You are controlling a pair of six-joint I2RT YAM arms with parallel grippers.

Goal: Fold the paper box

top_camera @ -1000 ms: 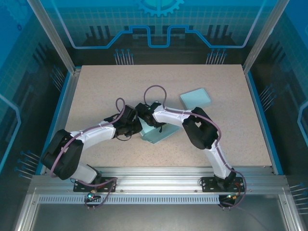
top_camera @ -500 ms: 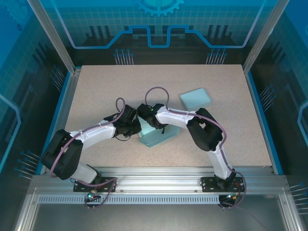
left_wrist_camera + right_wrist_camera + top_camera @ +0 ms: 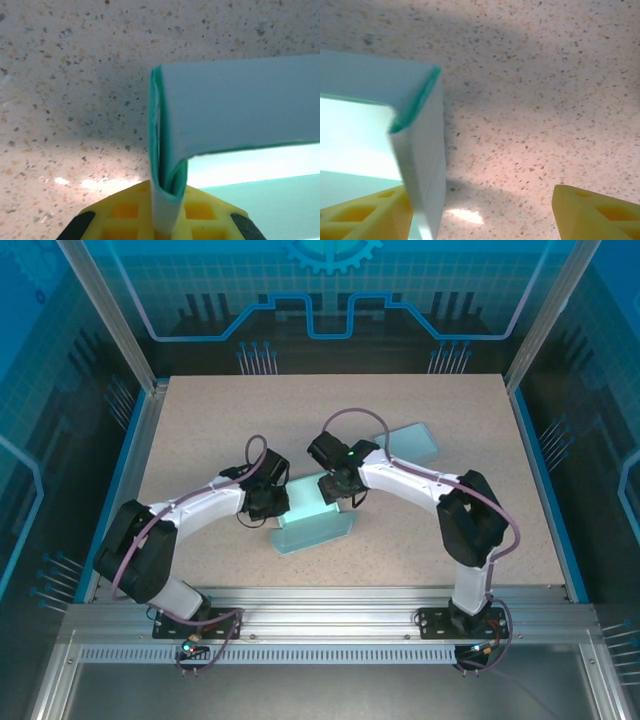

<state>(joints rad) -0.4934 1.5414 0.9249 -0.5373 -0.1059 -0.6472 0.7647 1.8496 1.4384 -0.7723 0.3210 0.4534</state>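
Field notes from the remote station.

The paper box (image 3: 312, 525), pale teal, lay on the speckled desk (image 3: 200, 420) near its middle, between the two arms and a little toward the near edge. From above I read it as partly raised: a flat panel on my side, with a wall standing along its far side.

The left pincer (image 3: 280, 502) sat at the box's left end. In the left wrist view it was together on a wall of the box. A doubled teal edge ran down into the narrow slot between the yellow fingers (image 3: 120, 217) and was pinched there. Above the grip the wall turned a corner and ran off to the right of that picture.

The right pincer (image 3: 338, 495) reached in from the right, over the far wall. In the right wrist view its jaws stood well apart, one yellow finger at each lower corner with bare desk between them. An upright corner of the box stood just beside the finger on the picture's left. I could not tell whether the two touched. That pincer gripped nothing.

A second teal piece (image 3: 410, 440) lay flat farther back and to the right, apart from the box.
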